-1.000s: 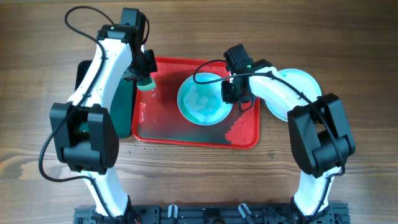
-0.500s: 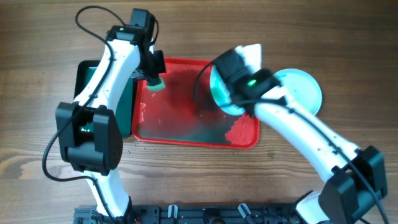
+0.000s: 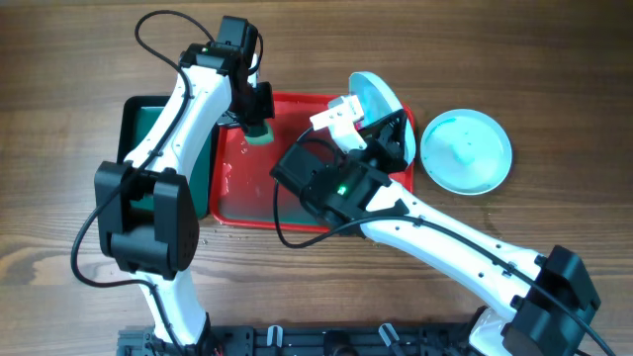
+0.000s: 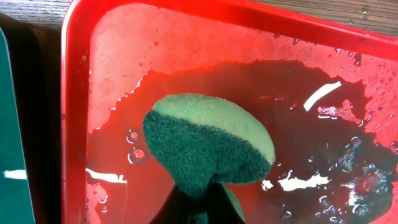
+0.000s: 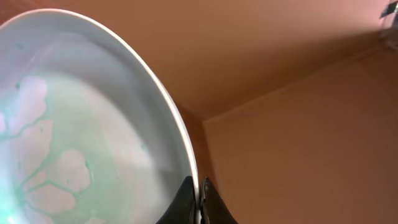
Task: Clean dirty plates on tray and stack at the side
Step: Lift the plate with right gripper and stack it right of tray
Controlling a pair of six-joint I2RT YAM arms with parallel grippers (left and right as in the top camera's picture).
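left claw (image 4: 198, 202): clamped on a green sponge (image 4: 208, 144), over the wet red tray (image 3: 235, 208)
right claw (image 5: 199, 202): pinching a smeared plate (image 5: 81, 130) rim, tilted on edge above tray
other plate (image 3: 466, 150): on tabletop (image 3: 59, 79), right of tray

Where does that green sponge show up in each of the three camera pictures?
Overhead: the green sponge sits near the red tray's top-left corner, in the left gripper.
Left wrist: sponge at centre, over the wet tray.
Right wrist: not in view.
Shared landmark: the red tray.
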